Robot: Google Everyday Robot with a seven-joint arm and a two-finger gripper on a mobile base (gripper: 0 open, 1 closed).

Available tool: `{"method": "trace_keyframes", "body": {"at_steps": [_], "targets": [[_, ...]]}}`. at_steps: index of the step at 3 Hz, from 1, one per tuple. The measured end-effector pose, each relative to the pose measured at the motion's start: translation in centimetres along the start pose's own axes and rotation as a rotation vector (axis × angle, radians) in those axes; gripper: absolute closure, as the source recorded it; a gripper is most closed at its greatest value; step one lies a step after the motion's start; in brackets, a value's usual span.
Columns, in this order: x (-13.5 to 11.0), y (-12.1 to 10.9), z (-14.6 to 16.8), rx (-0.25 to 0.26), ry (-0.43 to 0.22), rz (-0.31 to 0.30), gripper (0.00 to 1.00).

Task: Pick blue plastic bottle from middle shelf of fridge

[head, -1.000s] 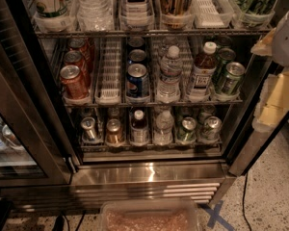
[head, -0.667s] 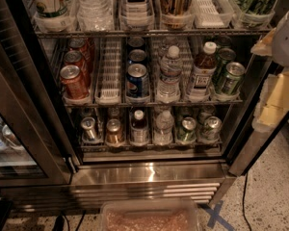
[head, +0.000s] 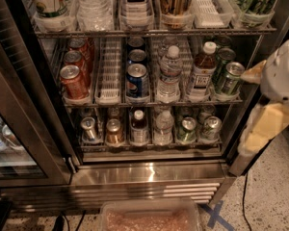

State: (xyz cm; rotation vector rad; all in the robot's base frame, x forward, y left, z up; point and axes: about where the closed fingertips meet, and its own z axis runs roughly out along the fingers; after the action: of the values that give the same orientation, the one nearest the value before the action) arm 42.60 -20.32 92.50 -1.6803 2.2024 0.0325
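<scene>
The gripper [head: 253,105] hangs by the right doorpost of the fridge [head: 144,177], its fingers [head: 261,128] apart and empty, as far as we can tell from this angle. Left of the fingers, the blue plastic bottle [head: 201,73] stands upright on the middle shelf [head: 149,102], between a water bottle [head: 169,73] and green cans [head: 227,76]. We judge it full, fairly heavy and smooth-walled, best gripped around the labelled body, below the cap.

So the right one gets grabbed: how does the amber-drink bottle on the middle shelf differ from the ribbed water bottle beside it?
The blue plastic bottle holds amber-brown drink; the water bottle is clear throughout. The blue plastic bottle wears a white-and-dark-blue label; the water bottle shows ribbed walls. Both stand upright with white caps in neighbouring lanes. The gripper hangs right of the fridge opening, touching neither.
</scene>
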Motion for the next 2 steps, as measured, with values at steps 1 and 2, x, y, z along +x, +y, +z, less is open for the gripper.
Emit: {"method": "trace_keyframes", "body": {"at_steps": [1, 2], "targets": [[0.5, 1.3, 2.8, 0.034, -0.073, -0.007, 0.0], [0.5, 1.9, 4.9, 0.093, -0.161, -0.04, 0.0]]}}
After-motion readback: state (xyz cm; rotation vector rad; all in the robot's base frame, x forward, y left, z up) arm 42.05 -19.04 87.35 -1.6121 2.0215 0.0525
